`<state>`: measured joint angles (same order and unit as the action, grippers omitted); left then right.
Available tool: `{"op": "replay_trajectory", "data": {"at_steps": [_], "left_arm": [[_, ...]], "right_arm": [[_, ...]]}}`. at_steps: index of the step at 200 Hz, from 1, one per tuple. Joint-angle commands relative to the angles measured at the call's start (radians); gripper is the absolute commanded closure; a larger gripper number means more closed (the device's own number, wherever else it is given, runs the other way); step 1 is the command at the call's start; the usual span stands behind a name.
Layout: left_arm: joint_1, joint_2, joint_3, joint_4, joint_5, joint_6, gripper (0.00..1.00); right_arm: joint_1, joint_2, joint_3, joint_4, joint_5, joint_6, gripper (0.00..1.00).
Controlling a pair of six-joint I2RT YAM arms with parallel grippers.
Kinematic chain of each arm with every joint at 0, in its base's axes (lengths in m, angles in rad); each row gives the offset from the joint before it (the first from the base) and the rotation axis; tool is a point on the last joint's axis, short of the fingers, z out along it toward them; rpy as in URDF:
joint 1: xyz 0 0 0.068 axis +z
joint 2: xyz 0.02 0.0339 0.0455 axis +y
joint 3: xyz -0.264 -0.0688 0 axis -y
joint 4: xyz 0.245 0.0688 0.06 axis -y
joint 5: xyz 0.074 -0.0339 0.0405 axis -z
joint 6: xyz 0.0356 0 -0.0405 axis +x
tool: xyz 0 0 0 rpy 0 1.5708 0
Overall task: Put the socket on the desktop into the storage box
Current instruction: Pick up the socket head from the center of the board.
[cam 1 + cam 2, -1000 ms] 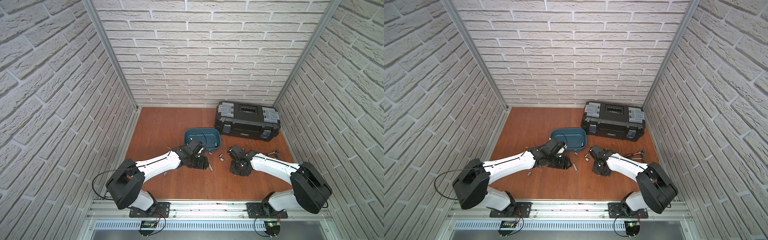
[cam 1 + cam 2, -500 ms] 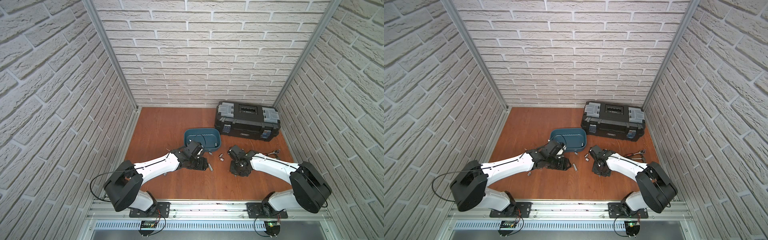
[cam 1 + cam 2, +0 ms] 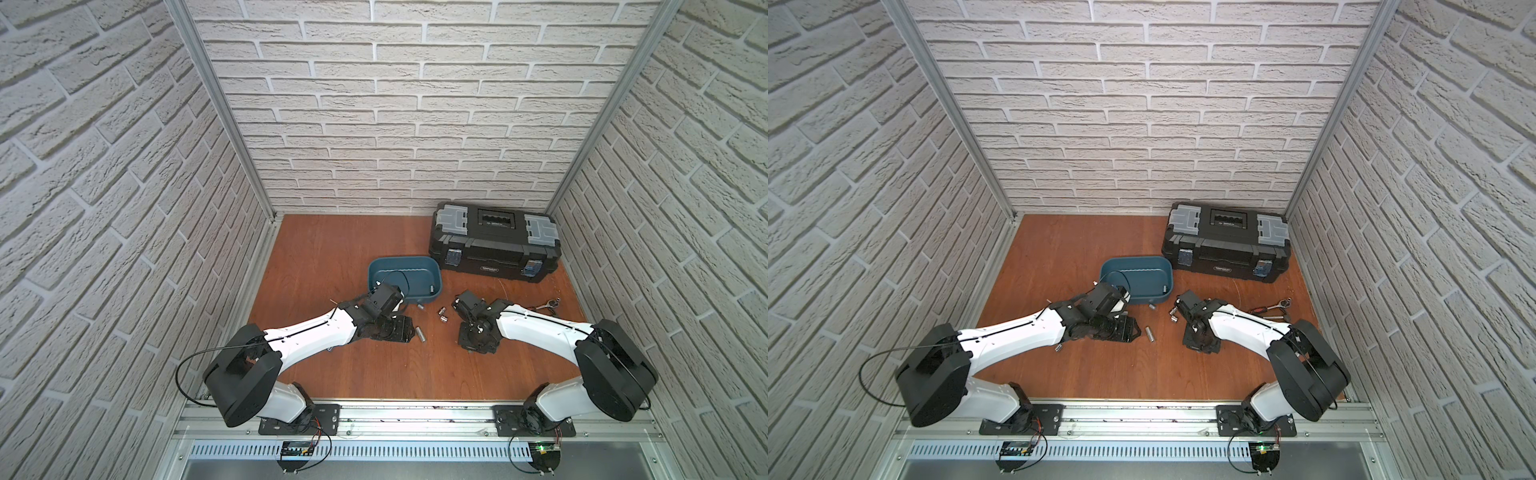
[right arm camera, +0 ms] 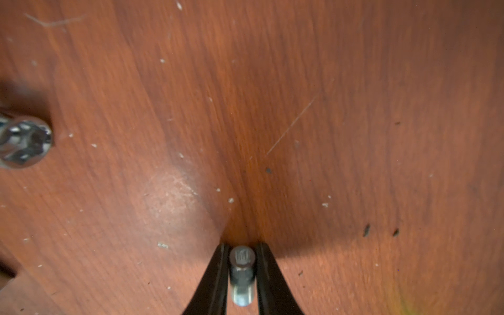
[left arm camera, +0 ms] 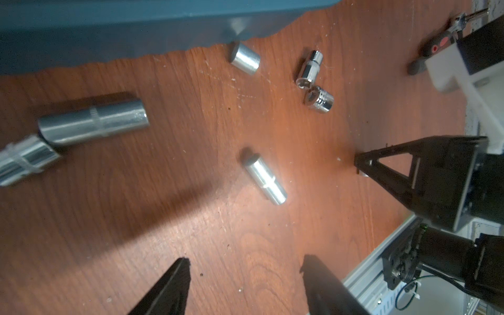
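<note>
Right wrist view: right tool (image 4: 242,247) clenched on socket (image 4: 242,272) lodged between its tips.

A robot test cell dressed as a workshop (the brick looks like panelling). White brick-pattern panels (image 3: 415,124) on aluminium posts (image 3: 222,108) stand behind the black toolbox (image 3: 494,245). In front of the toolbox, steel sockets (image 5: 266,178) and a ratchet wrench (image 3: 1273,306) lie on the wood-grain desktop (image 3: 332,257).

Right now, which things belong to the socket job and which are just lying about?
Job: small socket clamped in right gripper; long socket and two short sockets on desktop; teal storage box.
Lying about: black toolbox; ratchet wrench.
</note>
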<state>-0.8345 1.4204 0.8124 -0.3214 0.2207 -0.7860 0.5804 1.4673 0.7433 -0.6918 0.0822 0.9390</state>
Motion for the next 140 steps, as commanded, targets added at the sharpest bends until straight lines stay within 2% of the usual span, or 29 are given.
{"op": "replay_trajectory", "data": {"at_steps": [1,61,140], "left_arm": [[-0.003,-0.023,0.014,0.005,-0.020,0.004,0.30],[0.027,-0.069,0.005,-0.028,-0.051,0.004,0.30],[0.187,-0.233,-0.018,-0.120,-0.065,0.009,0.30]], "right_arm": [[0.010,0.018,0.007,0.005,-0.017,0.031,0.81],[0.030,-0.039,0.078,-0.055,0.007,0.010,0.83],[0.046,0.014,0.335,-0.128,0.013,-0.075,0.83]]}}
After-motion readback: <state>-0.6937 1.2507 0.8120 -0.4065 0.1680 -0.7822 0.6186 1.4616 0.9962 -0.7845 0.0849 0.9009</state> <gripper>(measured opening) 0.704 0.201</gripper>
